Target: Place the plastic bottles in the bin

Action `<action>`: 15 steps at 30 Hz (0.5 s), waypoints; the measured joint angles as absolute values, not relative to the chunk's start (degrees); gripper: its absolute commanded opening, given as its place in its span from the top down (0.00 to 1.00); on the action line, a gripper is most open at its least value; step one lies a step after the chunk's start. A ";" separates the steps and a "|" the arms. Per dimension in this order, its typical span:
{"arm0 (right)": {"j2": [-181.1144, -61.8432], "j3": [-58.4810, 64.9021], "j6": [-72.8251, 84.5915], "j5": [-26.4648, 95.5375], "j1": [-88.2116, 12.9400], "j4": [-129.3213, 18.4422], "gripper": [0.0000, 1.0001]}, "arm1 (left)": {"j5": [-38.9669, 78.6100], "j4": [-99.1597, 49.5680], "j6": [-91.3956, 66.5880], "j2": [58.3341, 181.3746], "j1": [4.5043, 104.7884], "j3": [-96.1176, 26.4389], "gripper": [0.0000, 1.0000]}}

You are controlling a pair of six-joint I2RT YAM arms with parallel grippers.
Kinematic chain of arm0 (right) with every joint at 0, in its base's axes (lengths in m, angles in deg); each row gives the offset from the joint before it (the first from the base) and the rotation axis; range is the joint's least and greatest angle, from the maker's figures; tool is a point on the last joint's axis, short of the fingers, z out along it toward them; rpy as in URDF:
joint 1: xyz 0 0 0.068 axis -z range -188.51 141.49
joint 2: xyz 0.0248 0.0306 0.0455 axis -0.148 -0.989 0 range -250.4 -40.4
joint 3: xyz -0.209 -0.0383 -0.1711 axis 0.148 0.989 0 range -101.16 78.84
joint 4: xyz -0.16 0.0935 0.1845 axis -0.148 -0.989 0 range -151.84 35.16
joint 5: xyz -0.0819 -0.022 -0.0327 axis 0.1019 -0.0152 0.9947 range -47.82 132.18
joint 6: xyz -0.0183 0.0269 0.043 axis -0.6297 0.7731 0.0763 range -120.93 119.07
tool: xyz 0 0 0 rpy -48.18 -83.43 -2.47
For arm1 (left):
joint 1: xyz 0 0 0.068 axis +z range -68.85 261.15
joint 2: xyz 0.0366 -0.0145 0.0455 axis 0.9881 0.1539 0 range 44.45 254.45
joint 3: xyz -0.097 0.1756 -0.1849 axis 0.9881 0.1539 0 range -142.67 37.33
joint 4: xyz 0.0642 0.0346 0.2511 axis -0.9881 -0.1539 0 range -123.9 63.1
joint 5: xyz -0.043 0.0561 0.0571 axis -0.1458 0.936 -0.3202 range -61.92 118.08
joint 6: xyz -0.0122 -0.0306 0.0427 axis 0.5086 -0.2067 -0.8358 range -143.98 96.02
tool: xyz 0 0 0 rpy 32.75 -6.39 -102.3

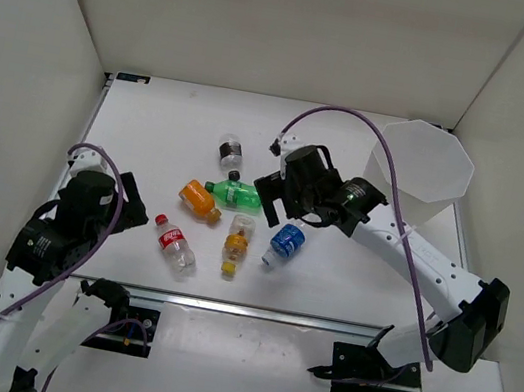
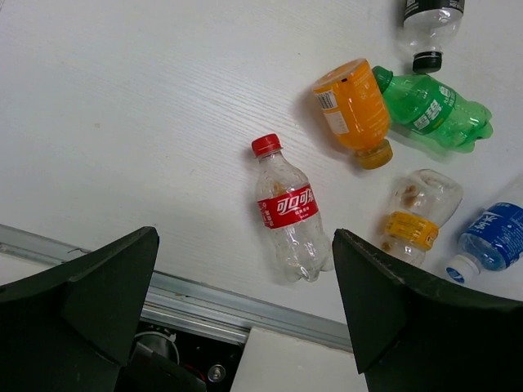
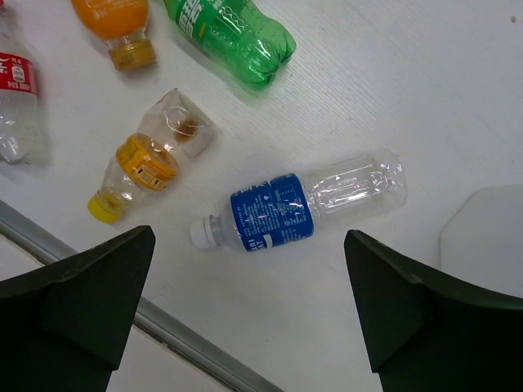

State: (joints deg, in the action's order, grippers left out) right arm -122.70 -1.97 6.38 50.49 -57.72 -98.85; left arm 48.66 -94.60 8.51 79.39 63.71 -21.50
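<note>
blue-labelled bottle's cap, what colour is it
White. The cap of the blue-labelled bottle shows best in the right wrist view.

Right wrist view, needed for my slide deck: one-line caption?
Open right end effector above the blue-labelled bottle lying flat beside the yellow-capped bottle.

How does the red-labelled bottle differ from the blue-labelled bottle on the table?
The red-labelled bottle has a red cap, the blue-labelled bottle a white cap. The red-labelled bottle's cap points away from the table's near edge, the blue-labelled bottle's toward it. The open left gripper faces the red-labelled bottle, the open right gripper the blue-labelled bottle. Both are clear and lie on their sides.
</note>
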 measured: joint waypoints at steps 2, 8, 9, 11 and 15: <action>-122.53 -1.38 6.29 51.87 -58.73 -98.83 0.01 | 48.55 -94.62 8.62 79.56 63.52 -21.48 0.01; -118.68 5.55 8.17 52.64 -60.30 -95.49 0.01 | 47.31 -94.49 9.05 78.91 63.28 -19.99 0.01; -118.07 6.95 9.46 52.18 -59.58 -94.55 0.01 | 46.67 -94.38 9.36 78.34 63.28 -19.20 0.01; -117.10 9.85 12.57 51.78 -57.94 -92.54 0.01 | 45.49 -94.32 10.12 77.29 63.06 -17.56 0.01; -116.58 15.10 20.26 54.87 -56.87 -91.12 0.01 | 43.48 -94.60 12.09 75.32 62.05 -13.98 0.01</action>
